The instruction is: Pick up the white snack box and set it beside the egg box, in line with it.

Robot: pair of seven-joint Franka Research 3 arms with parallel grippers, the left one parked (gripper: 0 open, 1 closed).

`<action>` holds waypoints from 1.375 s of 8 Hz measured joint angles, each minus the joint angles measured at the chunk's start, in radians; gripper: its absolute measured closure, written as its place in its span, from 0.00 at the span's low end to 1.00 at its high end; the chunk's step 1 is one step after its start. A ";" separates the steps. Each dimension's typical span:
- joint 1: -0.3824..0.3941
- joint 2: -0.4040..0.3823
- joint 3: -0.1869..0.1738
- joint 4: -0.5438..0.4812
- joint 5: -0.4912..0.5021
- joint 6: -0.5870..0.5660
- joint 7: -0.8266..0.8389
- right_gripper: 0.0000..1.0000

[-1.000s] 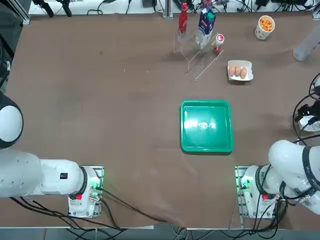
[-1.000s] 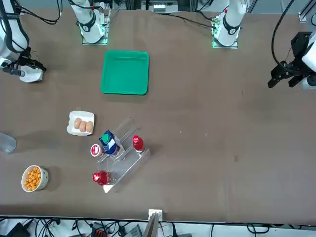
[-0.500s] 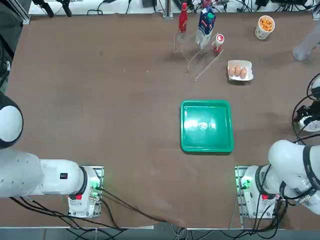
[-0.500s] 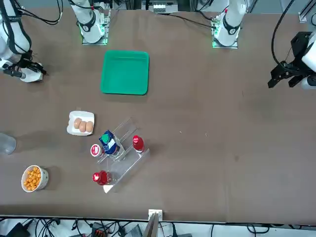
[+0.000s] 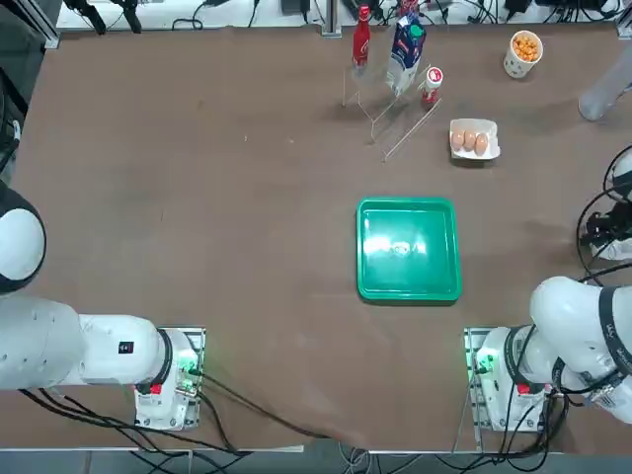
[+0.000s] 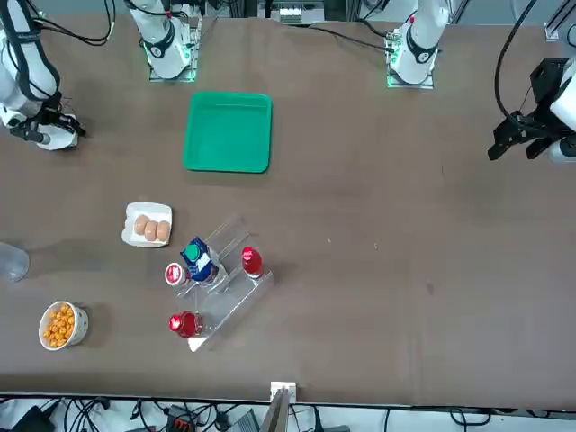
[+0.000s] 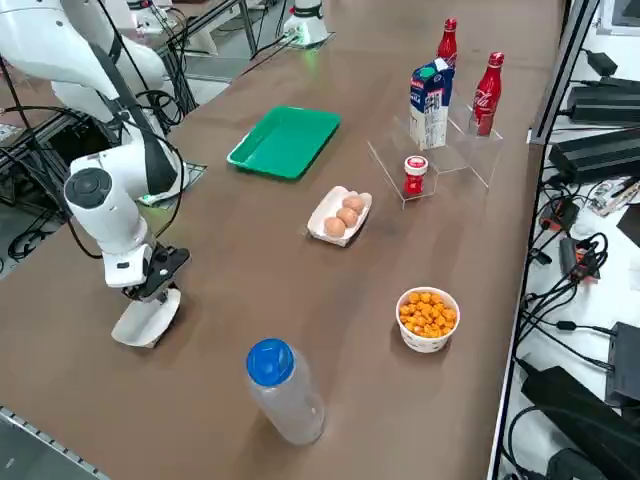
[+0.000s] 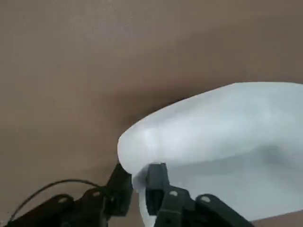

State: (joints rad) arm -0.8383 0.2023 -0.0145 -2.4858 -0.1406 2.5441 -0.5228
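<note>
The white snack box point(image 7: 146, 320) is a plain shallow box at the table's right edge, tilted with one end raised. My right gripper point(image 7: 157, 277) is shut on its raised rim; in the wrist view the fingers point(image 8: 156, 180) pinch the edge of the box point(image 8: 227, 127). From the front the gripper point(image 6: 36, 133) and the box point(image 6: 56, 138) sit at the far left. The egg box point(image 5: 474, 139), a white tray with brown eggs, lies farther out on the table, well apart from the gripper, and shows as the egg box point(image 7: 340, 216) from the side.
A green tray point(image 5: 409, 249) lies mid-table. A cup of orange snacks point(image 5: 523, 51) stands at the far right corner. A clear rack with red bottles and a carton point(image 5: 405, 47) is at the back. A clear blue-capped bottle point(image 7: 283, 392) stands near the right edge.
The gripper has come down slightly at the white box; in the top view less of the box shows. Nothing else moved.
</note>
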 joint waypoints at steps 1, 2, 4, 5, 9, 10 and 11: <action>-0.001 0.000 0.000 0.000 0.000 0.000 0.000 0.82; -0.002 -0.001 0.000 0.001 0.000 -0.001 0.000 0.92; -0.003 -0.013 0.000 0.007 0.000 -0.027 0.000 0.97; -0.003 -0.033 0.001 0.022 0.000 -0.076 0.000 0.97; 0.118 -0.199 0.019 0.168 0.012 -0.426 -0.016 0.97; 0.217 -0.205 0.023 0.246 0.041 -0.487 0.009 0.97; 0.320 -0.177 0.029 0.338 0.064 -0.529 0.062 0.97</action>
State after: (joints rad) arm -0.5183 0.0254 0.0145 -2.1474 -0.0761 2.0147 -0.4604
